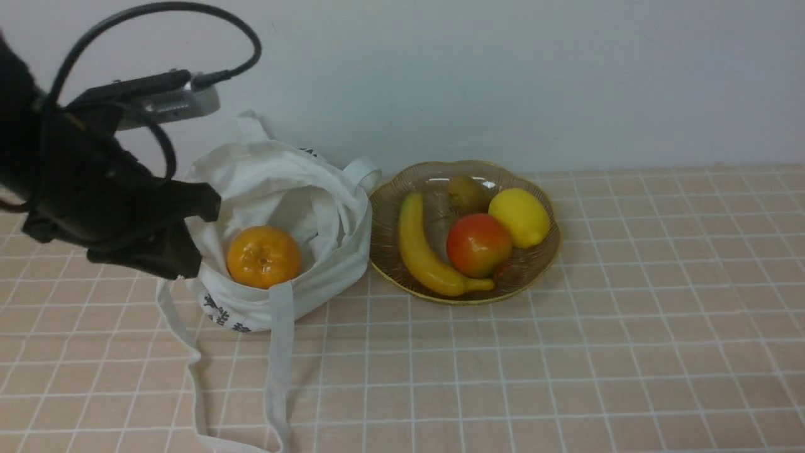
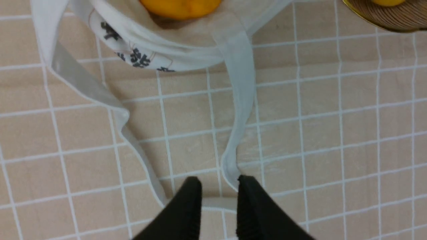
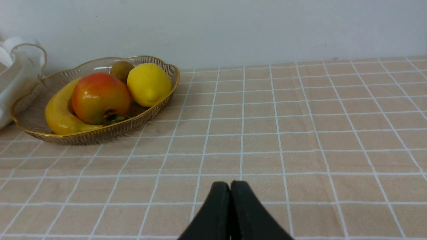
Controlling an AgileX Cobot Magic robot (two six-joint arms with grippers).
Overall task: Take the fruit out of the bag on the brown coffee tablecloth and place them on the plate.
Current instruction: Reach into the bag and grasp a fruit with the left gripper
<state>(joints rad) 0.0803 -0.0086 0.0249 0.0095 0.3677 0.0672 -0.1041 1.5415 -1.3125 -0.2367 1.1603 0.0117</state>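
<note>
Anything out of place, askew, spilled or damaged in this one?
Nothing is spilled or damaged. The only untidy thing is the strap handles of the bag, which trail loose across the tablecloth toward its near edge. The orange fruit sits inside the open bag, and the plate beside it sits level.

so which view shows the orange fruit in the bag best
The front view: the orange fruit sits whole in the open bag, dimpled top showing. The left wrist view catches only a slice at the frame's edge; the right wrist view misses it.
</note>
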